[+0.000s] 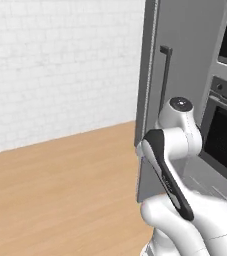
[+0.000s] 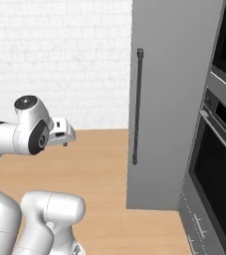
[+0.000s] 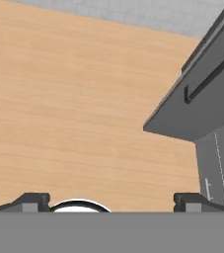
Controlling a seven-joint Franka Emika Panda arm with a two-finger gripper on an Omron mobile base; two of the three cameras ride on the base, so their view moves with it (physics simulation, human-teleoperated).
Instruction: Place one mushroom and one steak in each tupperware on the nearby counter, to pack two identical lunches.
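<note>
The mushrooms, the steaks, both tupperware trays and the counter are out of view. My gripper is open: in the hand view its two dark fingertips stand far apart at the bottom, with nothing between them. It looks down at bare light wooden floor. In the right base view the hand sits folded close to the arm's upper joint, well above the floor.
A tall grey cabinet with a long dark vertical handle stands just ahead on the right. Built-in dark ovens are beside it. A white brick wall closes the back. Wooden floor stretches to the left.
</note>
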